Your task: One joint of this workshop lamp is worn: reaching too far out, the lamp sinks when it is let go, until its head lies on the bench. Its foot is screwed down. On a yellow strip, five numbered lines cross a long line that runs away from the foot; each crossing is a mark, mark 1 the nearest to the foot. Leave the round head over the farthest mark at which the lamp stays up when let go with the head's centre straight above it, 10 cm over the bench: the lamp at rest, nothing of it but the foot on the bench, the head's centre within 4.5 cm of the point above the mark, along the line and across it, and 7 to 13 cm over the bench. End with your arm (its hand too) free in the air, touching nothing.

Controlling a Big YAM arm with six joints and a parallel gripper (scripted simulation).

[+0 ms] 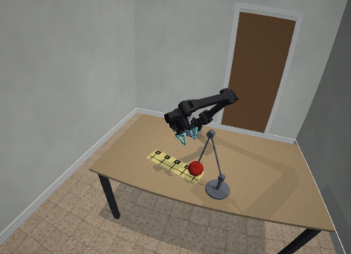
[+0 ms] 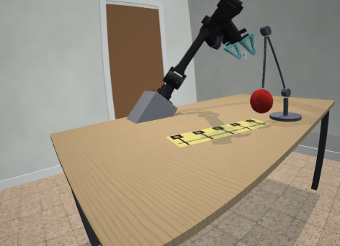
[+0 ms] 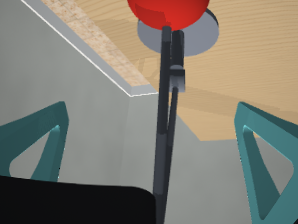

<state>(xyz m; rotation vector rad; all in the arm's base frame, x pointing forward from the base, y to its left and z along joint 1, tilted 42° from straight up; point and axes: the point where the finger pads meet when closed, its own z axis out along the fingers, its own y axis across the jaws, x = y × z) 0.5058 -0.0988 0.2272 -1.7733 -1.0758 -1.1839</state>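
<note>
Fully spread gripper held beside the workshop lamp, nothing gripped.

The gripper (image 2: 242, 46) is seen with its teal fingers wide apart, touching nothing, just beside the lamp's top joint (image 2: 265, 30). The red round head (image 1: 196, 168) is hung off the bench (image 2: 144, 178), over the yellow strip (image 1: 163, 159) at its end nearest the lamp's foot (image 1: 218, 189).

A glossy red lamp head (image 1: 196, 168) hangs from a grey lamp arm (image 1: 215, 151) and grey foot (image 1: 218, 189). The strip (image 2: 216, 131) is pale yellow with black lines and squares. The pincer (image 2: 240, 46) has teal fingers on a black arm (image 2: 196, 47) — above a tan, wood-grained counter (image 2: 144, 178).
</note>
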